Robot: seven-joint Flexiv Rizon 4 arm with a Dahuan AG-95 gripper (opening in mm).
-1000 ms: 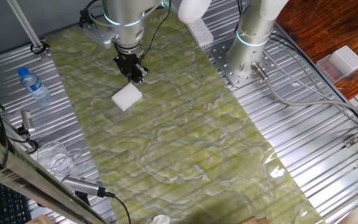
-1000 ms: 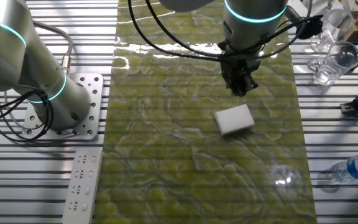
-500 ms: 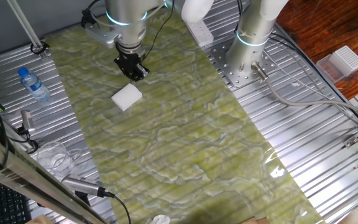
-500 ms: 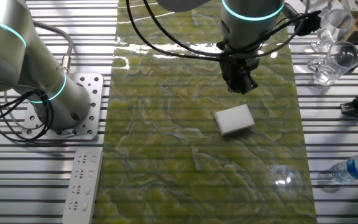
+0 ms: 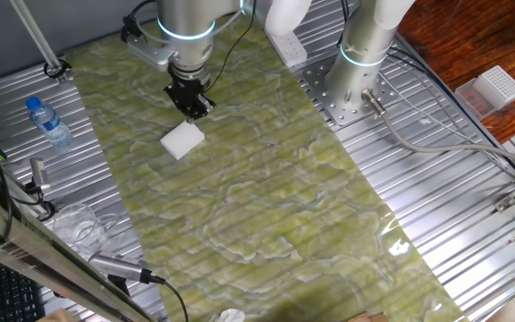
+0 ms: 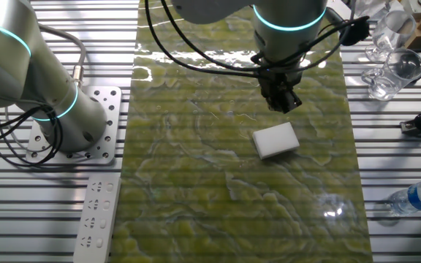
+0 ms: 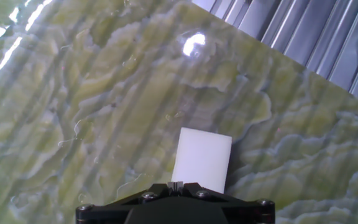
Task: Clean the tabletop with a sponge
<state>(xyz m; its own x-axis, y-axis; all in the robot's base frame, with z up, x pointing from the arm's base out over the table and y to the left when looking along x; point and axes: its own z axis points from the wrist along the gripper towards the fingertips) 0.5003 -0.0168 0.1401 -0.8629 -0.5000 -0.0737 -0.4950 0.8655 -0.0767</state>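
The sponge [image 5: 182, 139] is a plain white block lying flat on the yellow-green marbled tabletop [image 5: 266, 197]. My black gripper [image 5: 197, 109] hangs just above and beside it, shut with nothing between the fingers. From the other side the gripper [image 6: 287, 104] sits a little beyond the sponge [image 6: 275, 139], apart from it. In the hand view the jaws meet at the bottom edge where the gripper [image 7: 176, 183] shows, and the sponge [image 7: 201, 158] lies free on the tabletop [image 7: 73, 93] right below them.
A second arm's base [image 5: 360, 54] stands on the ribbed metal beside the sheet, near a power strip [image 6: 97, 212]. A water bottle [image 5: 47, 121] and glassware [image 6: 393, 73] sit along the other side. A white ridged box [image 5: 494, 89] is far right; a crumpled scrap [image 5: 231, 315] lies at the near edge.
The arm above the gripper has shifted slightly sideways; the shut gripper stays just off the sponge. The sponge has not moved.
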